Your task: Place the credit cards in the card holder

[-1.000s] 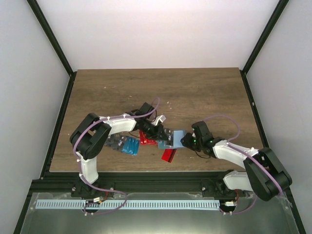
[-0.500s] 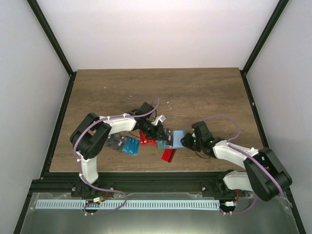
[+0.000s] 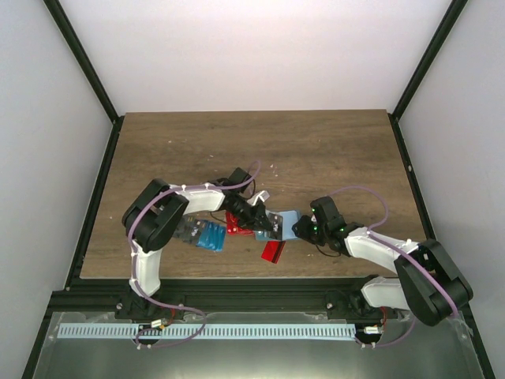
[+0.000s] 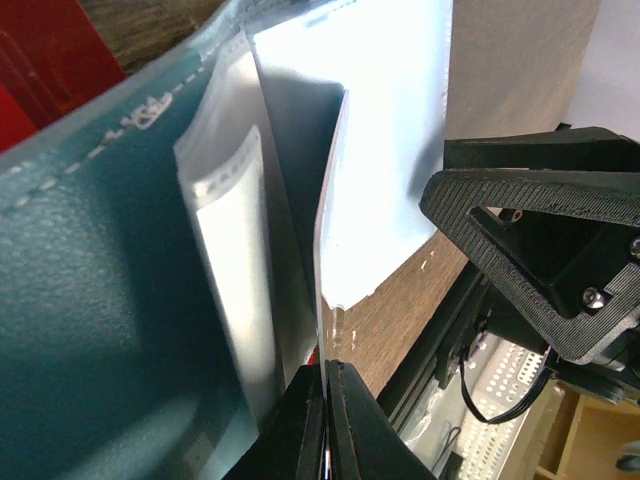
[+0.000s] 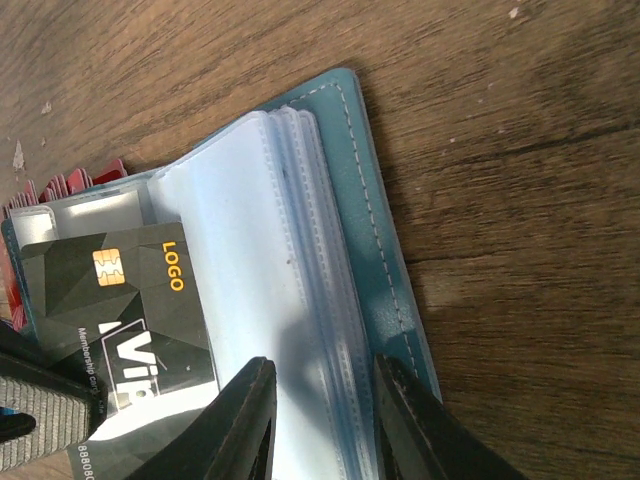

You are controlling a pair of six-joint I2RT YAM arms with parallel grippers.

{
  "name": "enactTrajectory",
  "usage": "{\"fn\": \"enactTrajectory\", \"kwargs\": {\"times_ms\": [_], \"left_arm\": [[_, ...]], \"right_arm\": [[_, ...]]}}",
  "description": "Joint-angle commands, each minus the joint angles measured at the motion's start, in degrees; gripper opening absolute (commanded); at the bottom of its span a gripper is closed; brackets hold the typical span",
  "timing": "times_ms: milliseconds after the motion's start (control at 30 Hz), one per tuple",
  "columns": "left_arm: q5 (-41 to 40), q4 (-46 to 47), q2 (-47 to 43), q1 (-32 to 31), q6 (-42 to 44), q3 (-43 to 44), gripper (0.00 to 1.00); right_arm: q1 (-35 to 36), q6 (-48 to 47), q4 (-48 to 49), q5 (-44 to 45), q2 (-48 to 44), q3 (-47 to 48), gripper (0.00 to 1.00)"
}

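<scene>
Left end effector (image 4: 325, 382) clamped shut on the dark card (image 5: 120, 300), pinched near one end. Since a second ago the card has tipped steeper over the open card holder (image 5: 378, 230), and the left arm's elbow has swung right. Right end effector (image 5: 320, 425) unmoved, jaws part-way apart, one finger each side of the clear sleeves (image 5: 300, 300); pinching or only pressing, cannot tell. Holder lies mid-worktop (image 3: 316, 150), toward the near edge, between both arms. Left wrist view gives the card edge-on only; whether its leading edge is inside a sleeve, cannot tell. Card: black faceted print, gold chip, orange "LOGO". Holder: matte teal, stitched border. Red cards (image 3: 274, 251) and blue cards (image 3: 211, 235) glossy, left and near of holder, unshifted.
</scene>
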Motion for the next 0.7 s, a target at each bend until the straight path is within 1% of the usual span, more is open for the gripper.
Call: {"fn": "enactTrajectory", "kwargs": {"times_ms": [0, 200, 400, 667], "left_arm": [[1.5, 0.0, 1.5, 0.1, -1.0, 1.4, 0.04], [0.7, -0.7, 2.5, 0.3, -1.3, 2.1, 0.04], [1.2, 2.1, 2.7, 0.5, -2.9, 2.1, 0.04], [0.7, 3.3, 3.5, 0.6, -3.6, 3.2, 0.04]], "right_arm": [[1.0, 0.1, -4.2, -2.0, 0.3, -1.9, 0.29], [1.0, -0.2, -4.1, -2.5, -0.1, -2.2, 0.29], [1.1, -0.5, -3.3, -3.4, 0.4, -2.5, 0.29], [1.1, -1.0, -3.3, -3.8, 0.7, -2.5, 0.29]]}}
